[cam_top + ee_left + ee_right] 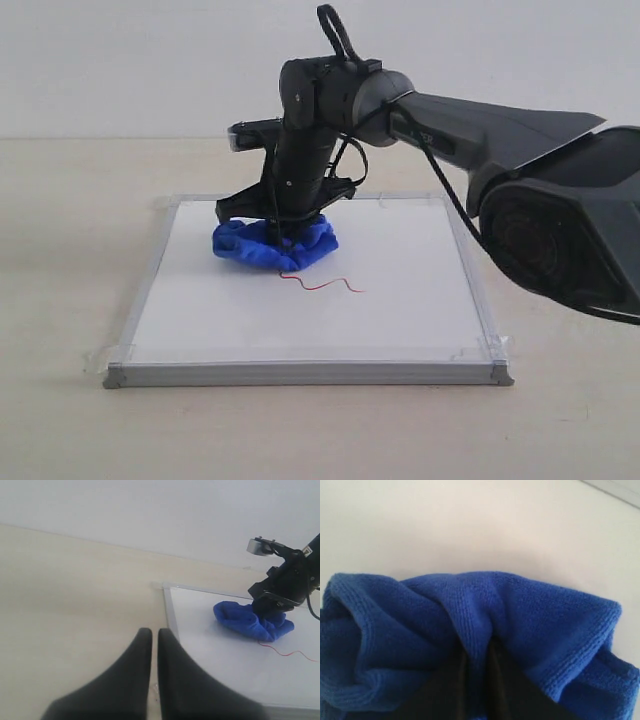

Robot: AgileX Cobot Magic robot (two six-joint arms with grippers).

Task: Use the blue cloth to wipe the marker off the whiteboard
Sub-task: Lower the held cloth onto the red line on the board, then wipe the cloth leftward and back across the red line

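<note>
Right wrist view shows the right jaws closed on a raised fold of the blue cloth [470,625]. The two dark fingers [445,690] pinch the pleat between them, and the rest of the fabric bunches around them. In the exterior view the right arm [480,130] reaches in from the right and points down onto the cloth. The cloth rests bunched on the whiteboard [400,310], in its far left part. The red marker squiggle [322,284] starts at the cloth's near edge and runs right toward the board's middle, uncovered. The board lies flat on the pale tabletop [60,300], with clear tape [100,355] at its corners. Left wrist view shows the left jaws drawn together with only a thin slit between them, gripping nothing. They are held high above the tabletop, away from the board's frame, well apart from the cloth.
</note>
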